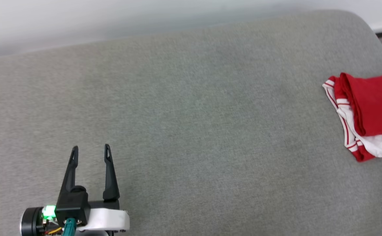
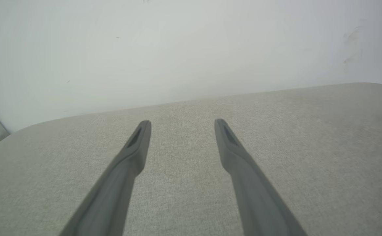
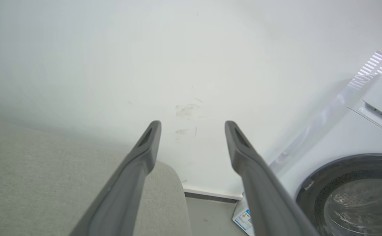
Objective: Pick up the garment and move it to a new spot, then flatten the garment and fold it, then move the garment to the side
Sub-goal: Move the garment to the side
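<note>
Red garment (image 1: 371, 108) lay folded at right end of grey surface (image 1: 191, 114), partly cut by head view's edge. Left jaws spread, empty, well apart from it. Right jaws spread, empty, aimed past surface's end toward washing machine (image 3: 351, 183). Risk: a nudge there would likely loosen fold or slide garment off.

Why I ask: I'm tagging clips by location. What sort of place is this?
Probably a home laundry corner: a front-loading washing machine stands beside a grey upholstered surface, where the folded red-and-white garment lies, against a plain white wall.
</note>
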`<state>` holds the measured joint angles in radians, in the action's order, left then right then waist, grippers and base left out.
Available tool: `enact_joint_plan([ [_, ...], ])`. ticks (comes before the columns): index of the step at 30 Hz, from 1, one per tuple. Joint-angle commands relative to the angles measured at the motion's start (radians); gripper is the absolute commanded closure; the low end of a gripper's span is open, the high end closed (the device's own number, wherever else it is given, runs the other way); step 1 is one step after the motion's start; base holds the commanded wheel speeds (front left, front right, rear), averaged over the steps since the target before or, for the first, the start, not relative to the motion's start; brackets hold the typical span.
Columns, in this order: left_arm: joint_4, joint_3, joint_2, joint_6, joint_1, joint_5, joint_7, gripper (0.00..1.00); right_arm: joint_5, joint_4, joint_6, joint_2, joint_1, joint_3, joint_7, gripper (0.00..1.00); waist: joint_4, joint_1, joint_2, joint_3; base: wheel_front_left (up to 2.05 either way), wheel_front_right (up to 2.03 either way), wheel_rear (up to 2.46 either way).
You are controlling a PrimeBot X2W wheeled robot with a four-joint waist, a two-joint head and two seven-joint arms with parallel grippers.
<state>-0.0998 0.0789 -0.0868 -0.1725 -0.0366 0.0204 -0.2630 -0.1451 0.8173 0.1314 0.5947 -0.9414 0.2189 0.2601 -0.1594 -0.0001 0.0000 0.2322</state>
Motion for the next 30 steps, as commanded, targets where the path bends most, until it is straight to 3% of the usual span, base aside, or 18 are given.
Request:
enact_joint_plan([
  [1, 0.002, 0.0, 0.002, -0.004, -0.013, 0.0, -0.002, 0.0, 0.009, -0.041, -0.001, -0.021, 0.031, -0.015, 0.004, 0.0, 0.024, 0.0001, 0.0, -0.034, 0.0, 0.0, 0.0],
  [8, 0.022, 0.014, 0.013, 0.005, -0.04, 0.005, -0.002, 0.0, 0.065, -0.396, -0.001, -0.169, 0.268, -0.129, 0.004, 0.0, 0.083, 0.0001, 0.0, -0.088, 0.0, 0.0, 0.0],
  [13, 0.038, 0.018, 0.017, 0.014, -0.051, 0.007, -0.002, 0.0, 0.076, -0.562, -0.001, -0.268, 0.441, -0.14, 0.004, 0.0, 0.119, 0.0001, 0.0, -0.118, 0.0, 0.0, 0.0],
  [21, 0.061, -0.001, 0.019, 0.031, -0.065, 0.015, -0.002, 0.0, 0.083, -0.7, -0.001, -0.397, 0.69, -0.165, 0.004, 0.0, 0.151, 0.0001, 0.0, -0.149, 0.0, 0.0, 0.0],
  [30, 0.082, -0.007, 0.024, 0.047, -0.081, 0.015, -0.002, 0.0, 0.087, -0.757, -0.001, -0.49, 0.922, -0.229, 0.004, 0.0, 0.172, 0.0001, 0.0, -0.179, 0.0, 0.0, 0.0],
])
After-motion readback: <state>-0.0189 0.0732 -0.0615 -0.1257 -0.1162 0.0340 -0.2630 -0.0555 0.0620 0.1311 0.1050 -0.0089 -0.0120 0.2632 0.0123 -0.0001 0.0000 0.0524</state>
